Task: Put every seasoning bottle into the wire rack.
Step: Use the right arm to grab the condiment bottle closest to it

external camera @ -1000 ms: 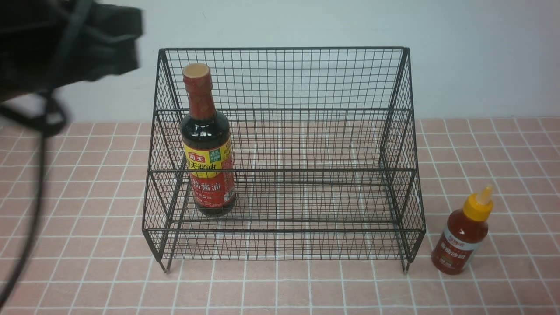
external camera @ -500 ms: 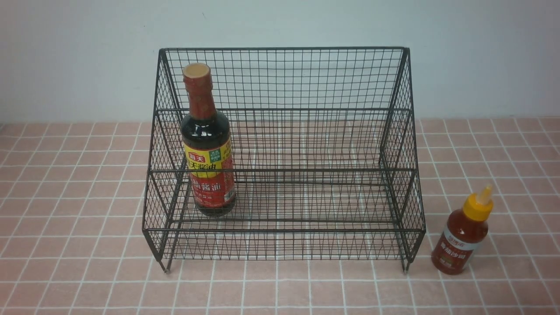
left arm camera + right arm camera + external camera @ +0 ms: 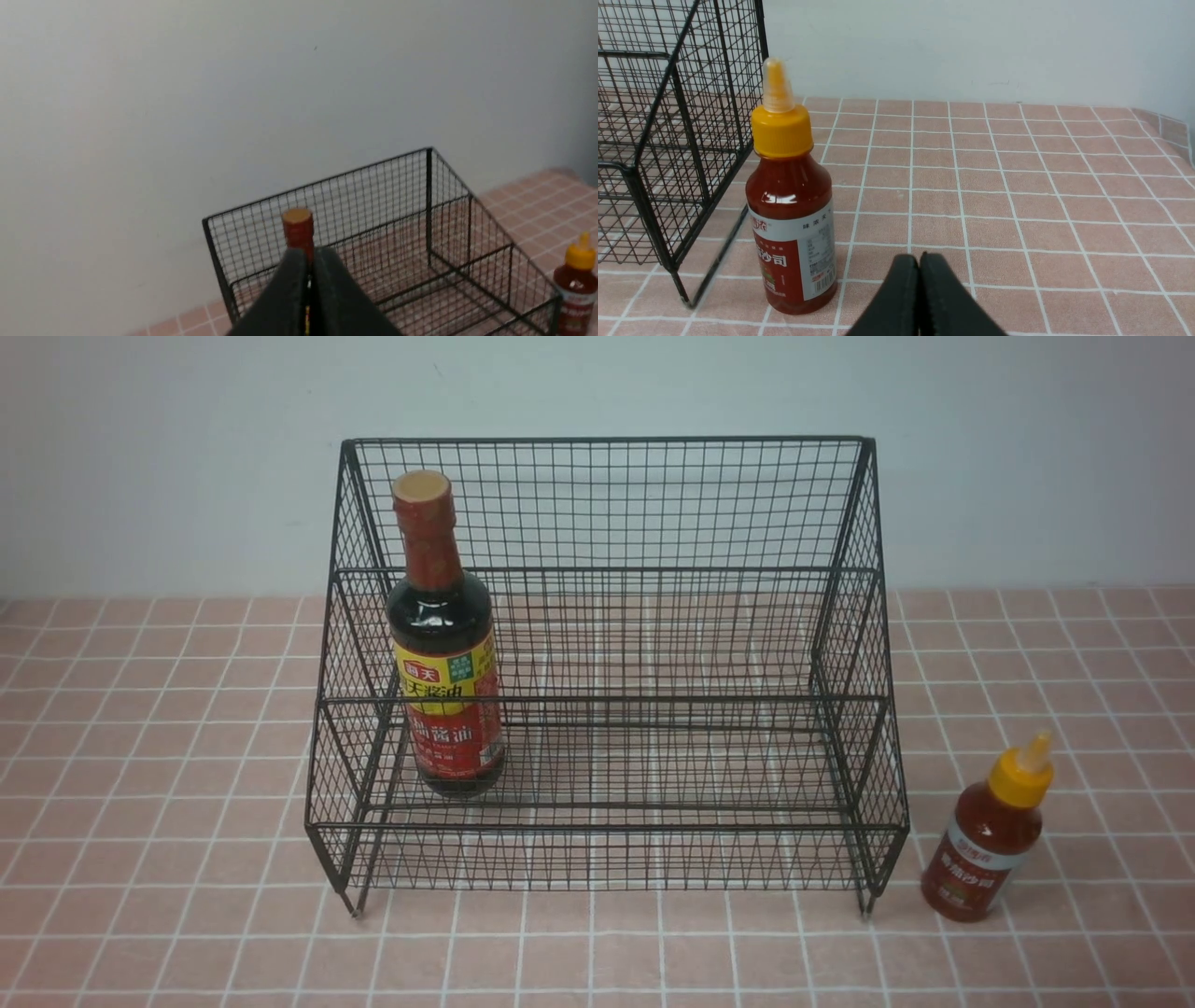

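Left gripper (image 3: 309, 255): jaws pressed flat together, nothing between them, hanging in the air on the near side of the rack (image 3: 607, 699) and clear of it. Its wrist camera looks roughly level past the fingertips toward the tan cap of the soy-sauce bottle (image 3: 445, 644); no contact with bottle or wire. Right gripper (image 3: 919, 259): jaws also fully together, empty, sitting low over the tiled table (image 3: 168, 709). The red sauce bottle (image 3: 988, 840) is near it, off to one side of the fingertips, with a visible gap and no touch. Soy-sauce bottle stands upright inside the rack on the lower front tier, at the left end, close to the left mesh side; the front rail crosses its label and its red-wrapped neck reaches above the upper tier's rail. Red sauce bottle is outside the rack, upright on the table with a slight lean in the front view, just beside the rack's right front corner and leg, yellow nozzle cap up. Can't tell whether it touches the wire. Rack stands on its short legs with its back toward the pale wall (image 3: 140, 457); upper tier is bare mesh.
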Action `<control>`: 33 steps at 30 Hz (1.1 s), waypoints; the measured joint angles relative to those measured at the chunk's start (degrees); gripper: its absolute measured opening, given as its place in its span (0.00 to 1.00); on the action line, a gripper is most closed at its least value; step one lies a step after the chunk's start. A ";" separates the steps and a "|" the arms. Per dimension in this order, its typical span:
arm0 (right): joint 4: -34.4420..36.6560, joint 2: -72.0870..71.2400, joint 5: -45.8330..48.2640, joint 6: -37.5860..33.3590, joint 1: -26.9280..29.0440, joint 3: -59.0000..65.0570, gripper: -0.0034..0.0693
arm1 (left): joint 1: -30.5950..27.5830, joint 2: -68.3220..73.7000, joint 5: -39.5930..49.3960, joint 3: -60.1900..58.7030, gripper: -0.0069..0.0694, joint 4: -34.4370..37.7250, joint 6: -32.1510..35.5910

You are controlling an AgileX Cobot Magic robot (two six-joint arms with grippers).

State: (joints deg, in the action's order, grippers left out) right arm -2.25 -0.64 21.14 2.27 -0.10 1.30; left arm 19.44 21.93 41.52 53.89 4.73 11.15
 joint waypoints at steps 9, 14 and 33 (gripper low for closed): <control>0.00 0.00 0.00 0.00 0.00 0.00 0.03 | -8.76 -13.27 -13.62 -30.83 0.08 -0.71 3.03; 0.00 0.00 0.00 0.00 0.00 0.00 0.03 | -11.91 -20.11 -21.06 -47.12 0.08 -0.65 3.03; 0.00 0.00 0.00 0.00 0.00 0.00 0.03 | -15.80 -22.58 -19.94 -55.42 0.08 -0.39 3.03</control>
State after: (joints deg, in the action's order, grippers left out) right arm -2.25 -0.64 21.14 2.27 -0.10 1.30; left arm 3.64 -0.66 21.58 -1.53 4.34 14.18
